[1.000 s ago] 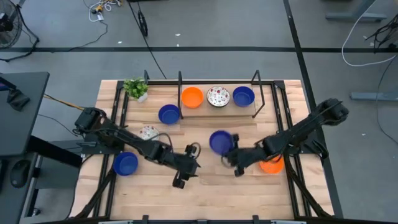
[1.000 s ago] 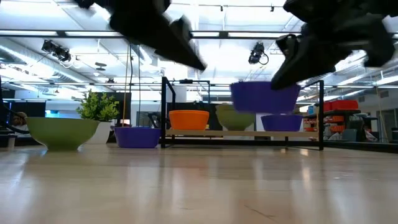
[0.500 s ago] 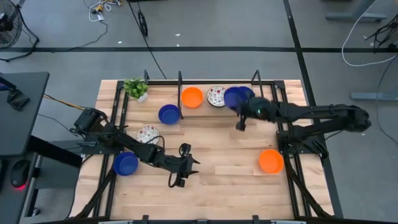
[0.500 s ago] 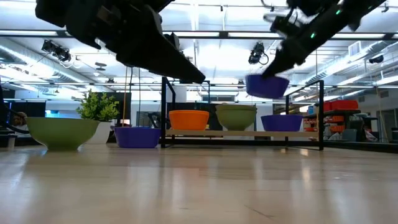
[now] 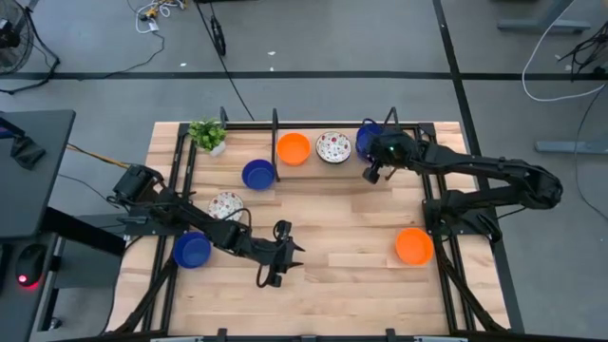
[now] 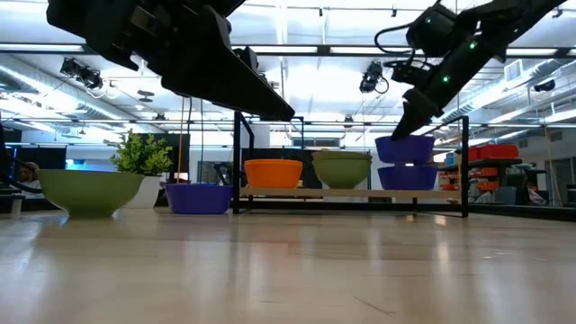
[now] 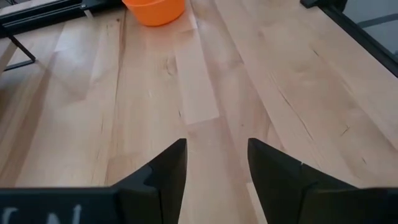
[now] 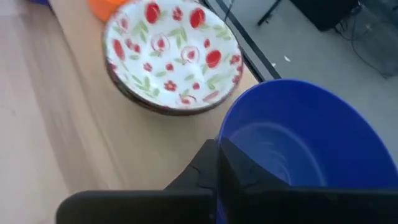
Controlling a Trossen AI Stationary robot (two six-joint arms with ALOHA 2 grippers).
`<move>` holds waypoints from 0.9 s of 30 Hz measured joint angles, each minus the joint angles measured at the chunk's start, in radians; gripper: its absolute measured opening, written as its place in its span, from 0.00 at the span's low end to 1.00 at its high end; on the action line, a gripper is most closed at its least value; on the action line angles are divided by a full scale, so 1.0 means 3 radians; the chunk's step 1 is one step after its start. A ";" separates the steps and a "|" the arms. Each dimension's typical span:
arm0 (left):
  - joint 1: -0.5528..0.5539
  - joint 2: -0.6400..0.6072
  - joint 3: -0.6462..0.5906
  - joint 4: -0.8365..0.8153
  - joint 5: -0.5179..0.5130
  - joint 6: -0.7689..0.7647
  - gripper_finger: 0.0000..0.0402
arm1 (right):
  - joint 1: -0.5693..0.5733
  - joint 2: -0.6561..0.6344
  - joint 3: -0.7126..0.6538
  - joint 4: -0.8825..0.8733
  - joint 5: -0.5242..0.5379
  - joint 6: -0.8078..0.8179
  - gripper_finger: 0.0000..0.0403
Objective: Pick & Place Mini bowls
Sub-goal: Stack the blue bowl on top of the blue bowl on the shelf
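My right gripper (image 5: 378, 152) is shut on a blue mini bowl (image 8: 298, 143) over the right end of the black rack (image 5: 391, 122) at the table's far side. In the low view the held bowl (image 6: 403, 148) hangs just above another blue bowl (image 6: 407, 177) on the rack's shelf. An orange bowl (image 5: 293, 148) and a white floral bowl (image 8: 171, 59) sit on the same shelf. My left gripper (image 5: 274, 258) is open and empty low over the table's near middle; its fingers (image 7: 168, 174) stand apart over bare wood. My right gripper holds the blue bowl by its rim (image 8: 227, 146), one finger inside the bowl and one outside. The fingers slant down from the table's right side. The bowl is upright; whether its bottom touches the blue bowl below, I cannot tell.
On the table stand a blue bowl (image 5: 257, 175), a floral bowl (image 5: 226, 202), another blue bowl (image 5: 191, 250) at the near left and an orange bowl (image 5: 413, 245) at the near right. A small potted plant (image 5: 207, 134) stands at the far left.
My right gripper has carried the blue bowl from the table's middle up and toward the far edge, over the rack's right end, then down toward the blue bowl on the shelf. The bowl has stayed upright in the hold.
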 joint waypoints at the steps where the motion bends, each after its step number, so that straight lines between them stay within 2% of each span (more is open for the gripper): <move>1: 0.0000 0.0000 0.0000 0.0000 0.0000 0.0000 0.43 | -0.0017 0.0027 0.0000 0.0017 -0.0031 0.0000 0.00; 17: 0.0000 0.0001 0.0000 -0.0001 0.0011 0.0000 0.43 | -0.0164 0.0406 0.0000 0.0048 -0.0073 0.0157 0.01; 27: 0.0001 0.0001 0.0000 -0.0001 0.0011 -0.0020 0.43 | -0.0164 0.0523 0.0000 0.0076 -0.0071 0.0307 0.11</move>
